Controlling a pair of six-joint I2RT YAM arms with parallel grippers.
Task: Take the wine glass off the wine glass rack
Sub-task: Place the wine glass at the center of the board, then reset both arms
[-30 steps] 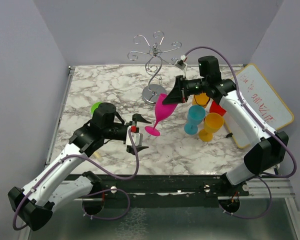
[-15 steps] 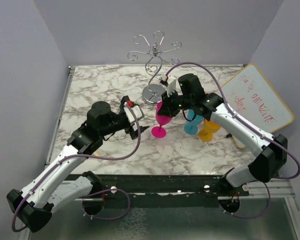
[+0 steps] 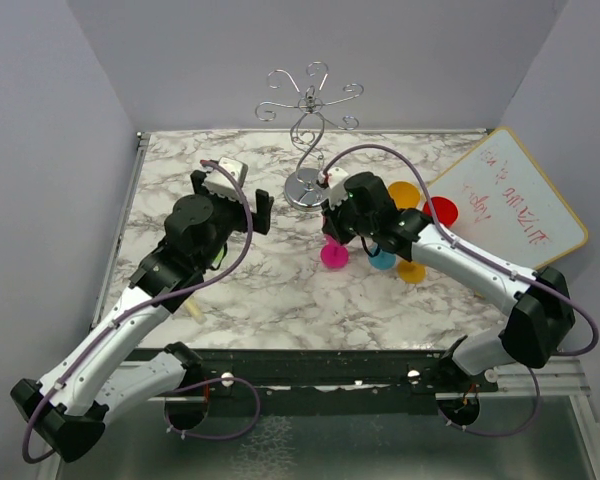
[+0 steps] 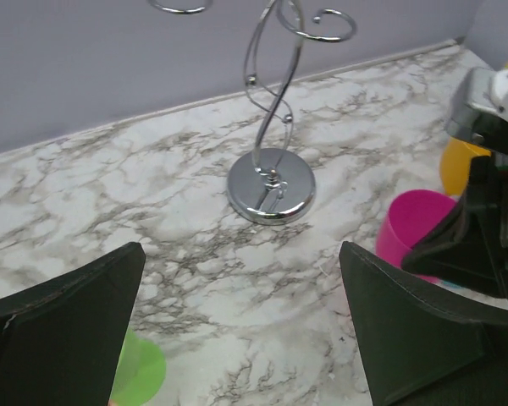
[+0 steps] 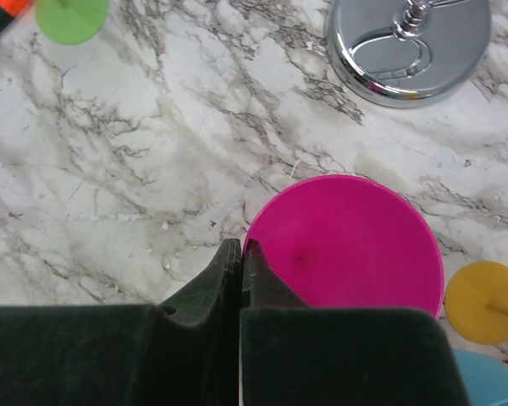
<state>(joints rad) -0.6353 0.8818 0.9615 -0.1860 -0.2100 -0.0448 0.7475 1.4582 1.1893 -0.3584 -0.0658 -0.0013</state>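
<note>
The marble-patterned counter (image 3: 180, 180) fills the floor of a plain grey-walled booth. Both robot arms reach in from its near edge.

Against the right wall leans a whiteboard (image 3: 520, 195) with a pale yellow frame. It carries red handwriting that is too tilted and too small to read. No brand or label shows anywhere.

The wine glass rack (image 3: 307, 187) stands at the back middle of the counter. It has a shiny round base, a wavy wire stem and curled scroll arms on top, and no glass hangs on those arms.

The left hand (image 4: 239, 254) is raised to the left of the rack, its two dark fingers spread wide apart with nothing between them. It faces the rack's base.

The right hand (image 5: 240, 254) sits just in front of and to the right of the base, fingers pressed together on the rim of the pink wine glass (image 5: 343, 241). The glass is off the rack and upright, its bowl opening upward, near the rack's base but not touching it. Whether its foot rests on the counter cannot be told.

Close on the right stand a blue glass (image 3: 383, 259) and a yellow glass (image 3: 412, 270). An orange glass (image 3: 404, 193) and a red glass (image 3: 441, 210) stand behind them. A green glass (image 5: 71, 15) is on the left, under the left arm.
</note>
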